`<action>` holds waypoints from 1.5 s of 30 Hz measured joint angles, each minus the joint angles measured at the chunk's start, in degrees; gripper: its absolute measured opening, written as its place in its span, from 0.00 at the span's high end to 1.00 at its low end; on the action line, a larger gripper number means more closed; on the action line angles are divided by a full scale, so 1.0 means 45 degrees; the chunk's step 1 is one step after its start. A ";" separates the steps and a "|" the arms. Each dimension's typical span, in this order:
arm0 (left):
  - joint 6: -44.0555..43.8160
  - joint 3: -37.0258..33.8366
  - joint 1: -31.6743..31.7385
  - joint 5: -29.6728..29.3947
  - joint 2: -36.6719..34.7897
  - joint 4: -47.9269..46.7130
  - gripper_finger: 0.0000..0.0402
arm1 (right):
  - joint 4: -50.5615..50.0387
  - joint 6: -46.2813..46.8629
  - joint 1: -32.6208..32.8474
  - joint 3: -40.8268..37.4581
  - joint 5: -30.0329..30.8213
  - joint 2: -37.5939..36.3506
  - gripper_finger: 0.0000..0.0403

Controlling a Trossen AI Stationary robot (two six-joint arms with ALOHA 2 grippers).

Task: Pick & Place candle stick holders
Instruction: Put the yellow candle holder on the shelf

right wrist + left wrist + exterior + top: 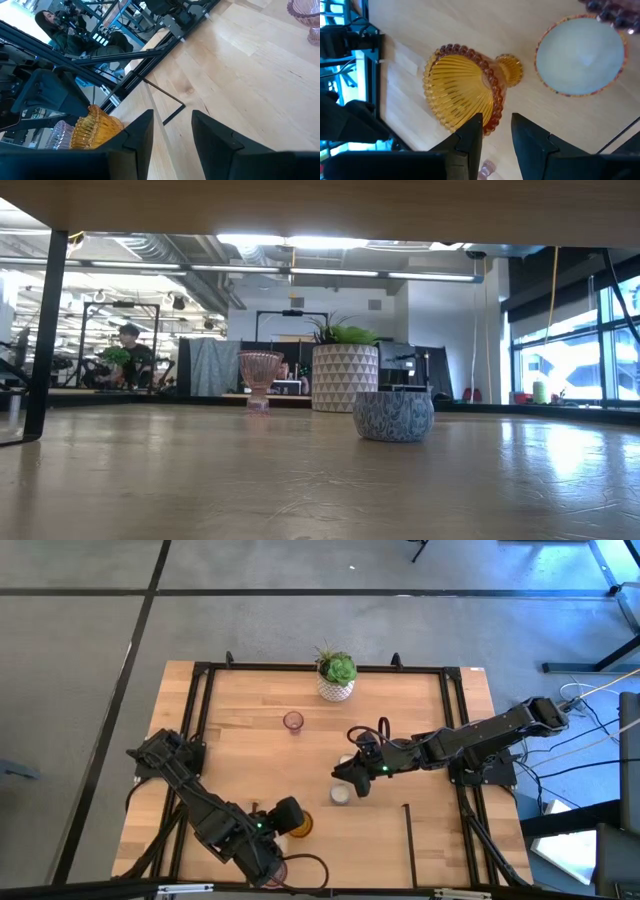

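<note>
Overhead, left pincer [496,131] spread beside amber holder [465,92], right pincer [172,131] spread, empty.

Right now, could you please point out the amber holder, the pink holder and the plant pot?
amber holder [462,92]: left wrist view, on its ribbed bowl.
pink holder [259,367]: low view, on its bowl.
plant pot [345,380]: low view, on its patterned wall.

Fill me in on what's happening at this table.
Two robot arms are sorting small candle holders on a wooden table. The left tool hovers open over an amber glass holder standing upright near the front edge, beside a cream-white holder. The right tool sits open mid-table, gripping nothing, by another white holder. A pink glass holder and potted plant stand farther back.
</note>
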 joint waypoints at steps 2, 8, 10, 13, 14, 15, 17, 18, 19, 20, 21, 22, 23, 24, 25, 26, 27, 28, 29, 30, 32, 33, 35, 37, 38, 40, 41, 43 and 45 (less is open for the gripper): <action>-0.0008 0.0000 0.0001 -0.0185 0.0000 -0.0063 0.76 | -0.0004 0.0098 -0.0019 0.0000 0.0025 0.0000 0.66; -0.0012 0.0000 -0.0033 -0.0800 0.0000 -0.0073 0.76 | 0.0001 0.0102 -0.0064 0.0000 0.0026 0.0000 0.66; -0.0008 0.0010 -0.0068 -0.0830 0.0000 -0.0082 0.76 | 0.0001 0.0103 -0.0064 0.0000 0.0026 0.0000 0.66; -0.0064 0.0207 -0.0169 -0.0880 -0.0006 -0.0102 0.76 | 0.0001 0.0189 -0.0064 0.0000 0.0021 0.0000 0.66; -0.0103 0.0264 -0.0170 -0.0888 -0.0015 -0.0108 0.76 | 0.0001 0.0189 -0.0064 0.0000 0.0021 0.0000 0.66; -0.0184 0.0308 -0.0180 -0.0884 -0.0019 -0.0136 0.76 | 0.0001 0.0189 -0.0064 0.0000 0.0021 0.0003 0.66; -0.0541 0.0439 -0.0171 -0.0887 -0.0015 -0.0488 0.76 | 0.0001 0.0190 -0.0070 0.0000 0.0021 0.0000 0.66; -0.0766 0.0483 -0.0170 -0.0917 -0.0017 -0.0670 0.76 | 0.0001 0.0191 -0.0074 0.0000 0.0021 0.0000 0.66; -0.1038 0.0529 -0.0170 -0.1001 -0.0019 -0.0860 0.76 | 0.0001 0.0194 -0.0069 0.0000 0.0016 0.0005 0.66; -0.1369 0.0557 -0.0169 -0.1120 -0.0019 -0.1079 0.76 | 0.0001 0.0192 -0.0069 0.0000 0.0011 0.0000 0.66; -0.1749 0.0604 -0.0147 -0.1188 -0.0014 -0.1364 0.76 | 0.0005 0.0193 -0.0069 0.0000 -0.0051 0.0000 0.66; -0.2177 0.0658 -0.0129 -0.1295 -0.0015 -0.1605 0.76 | 0.0010 0.0198 -0.0069 0.0000 -0.0082 0.0000 0.66; -0.2680 0.0698 -0.0085 -0.1449 -0.0019 -0.1729 0.76 | 0.0010 0.0235 -0.0069 0.0000 -0.0089 0.0000 0.66; -0.3293 0.0709 -0.0025 -0.1618 -0.0024 -0.1753 0.76 | 0.0010 0.0293 -0.0069 0.0000 -0.0096 0.0000 0.66; -0.4073 0.0709 0.0049 -0.1806 -0.0024 -0.1753 0.76 | 0.0025 0.0384 -0.0069 0.0000 -0.0125 0.0000 0.66; -0.4958 0.0706 0.0134 -0.2016 -0.0040 -0.1746 0.76 | 0.0044 0.0442 -0.0069 0.0000 -0.0144 0.0000 0.66; -0.6061 0.0699 0.0202 -0.2213 -0.0075 -0.1747 0.76 | 0.0072 0.0478 -0.0069 0.0000 -0.0220 0.0000 0.66; -0.7365 0.0702 0.0348 -0.2393 -0.0131 -0.1756 0.77 | 0.0110 0.0508 -0.0069 0.0000 -0.0265 0.0000 0.66; -0.8795 0.0704 0.0488 -0.2539 -0.0198 -0.1760 0.79 | 0.0113 0.0563 -0.0069 0.0000 -0.0354 0.0000 0.66; -1.0244 0.0704 0.0608 -0.2592 -0.0275 -0.1753 0.81 | 0.0117 0.0650 -0.0069 0.0000 -0.0414 0.0000 0.66; -1.2727 0.0704 0.0927 -0.2498 -0.0424 -0.1753 0.86 | 0.0122 0.0833 -0.0039 0.0000 -0.0502 0.0000 0.66; -1.3775 0.0704 0.1074 -0.2466 -0.0530 -0.1753 0.89 | 0.0126 0.0865 -0.0008 0.0000 -0.0555 0.0000 0.66; -1.5321 0.0704 0.1297 -0.2505 -0.0784 -0.1753 0.95 | 0.0143 0.0873 0.0081 0.0000 -0.0566 0.0001 0.66; -1.6484 0.0704 0.1396 -0.2710 -0.1061 -0.1757 0.99 | 0.0156 0.1030 0.0177 0.0003 -0.0575 0.0003 0.66; -1.6984 0.0704 0.1417 -0.2778 -0.1202 -0.1755 0.99 | 0.0156 0.1086 0.0213 0.0000 -0.0595 0.0000 0.66; -1.7998 0.0704 0.1430 -0.2846 -0.1440 -0.1751 1.00 | 0.0180 0.1103 0.0278 0.0000 -0.0706 0.0000 0.66; -1.8591 0.0704 0.1500 -0.2806 -0.1547 -0.1753 1.00 | 0.0205 0.1103 0.0286 0.0000 -0.0795 0.0000 0.66; -1.9984 0.0702 0.1732 -0.2503 -0.1732 -0.1753 1.00 | 0.0200 0.1103 0.0291 0.0000 -0.1059 0.0000 0.66; -2.1592 0.0558 0.1964 -0.2199 -0.1933 -0.1748 1.00 | 0.0205 0.1103 0.0291 0.0000 -0.1399 0.0000 0.66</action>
